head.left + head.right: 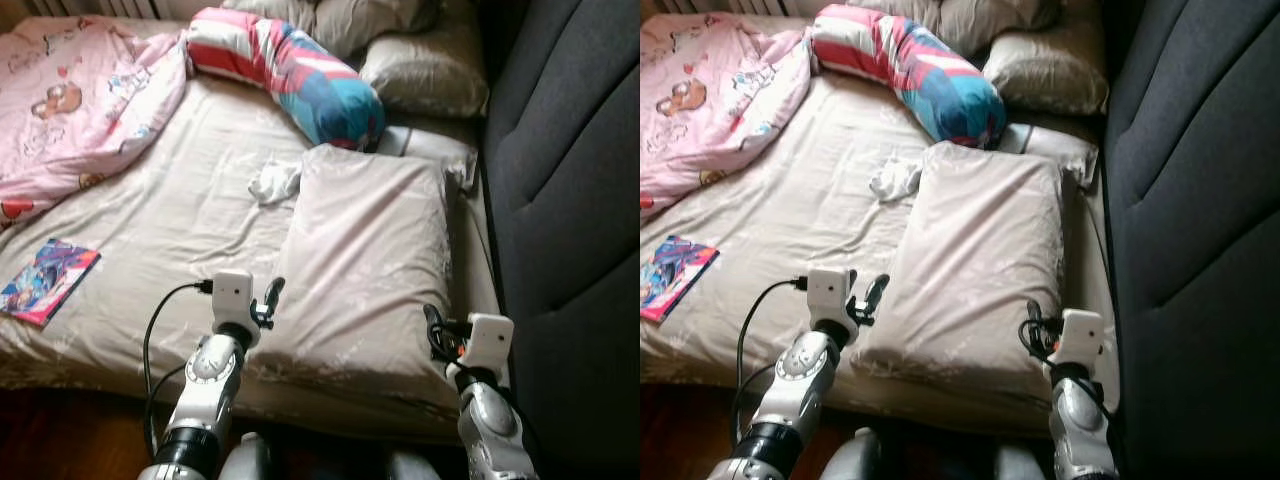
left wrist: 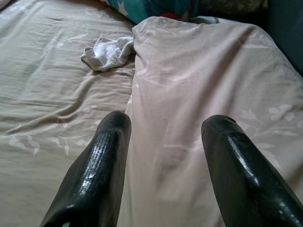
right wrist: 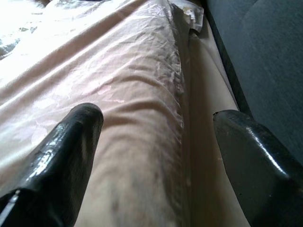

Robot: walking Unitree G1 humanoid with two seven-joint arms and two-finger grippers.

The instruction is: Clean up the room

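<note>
Two hands reach toward one big beige pillow [image 1: 365, 265] that lies flat on the near part of the bed [image 1: 170, 230], close to the dark grey wall panel [image 1: 570, 180] on the right. The left hand [image 2: 163, 142] sits at the pillow's near left corner with its two black fingers [image 2: 102, 161] spread apart, one on each side of the pillow's edge. The right hand [image 3: 158, 137] sits at the near right corner, fingers also wide apart, over the pillow's right edge and the strip of sheet beside the wall panel.

Just past the pillow's far left corner lies a small white crumpled cloth [image 1: 273, 182] on the beige sheet. Behind the pillow rests a long striped cushion [image 1: 290, 70] in red, white and blue, and more beige pillows [image 1: 425, 65] are piled at the head of the bed. A pink blanket [image 1: 75, 95] with cartoon pictures is bunched on the far left. A colourful book [image 1: 45, 280] lies near the left edge of the bed. Dark floor [image 1: 60, 435] shows below the bed.
</note>
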